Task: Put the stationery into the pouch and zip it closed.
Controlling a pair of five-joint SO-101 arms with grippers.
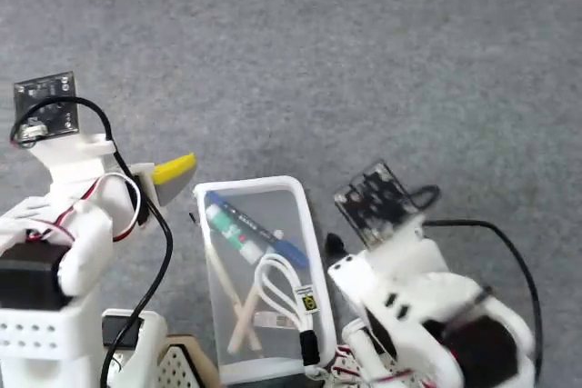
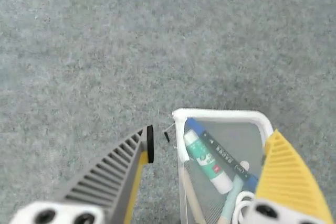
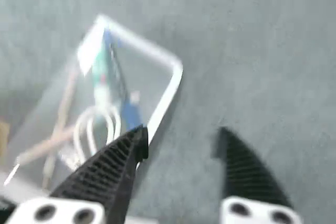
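Observation:
A clear pouch with white trim (image 1: 307,224) lies on the grey mat at the front centre, its mouth toward the far side. Inside it are a blue pen (image 1: 273,241), a green-and-white tube (image 1: 227,224), a white cable (image 1: 277,283) and wooden sticks (image 1: 244,315). My left gripper (image 1: 177,179) hangs open just off the pouch's far left corner; in the left wrist view my left gripper (image 2: 212,139) straddles that corner (image 2: 181,115), beside a small black zip pull (image 2: 167,135). My right gripper (image 3: 181,136) is open over the mat beside the pouch's right edge (image 3: 167,98), empty.
The mat (image 1: 364,70) stretches bare beyond the pouch to the table's far edge. A tan perforated piece (image 1: 177,365) sits at the front left by the left arm's base. Cables (image 1: 159,252) loop off both arms.

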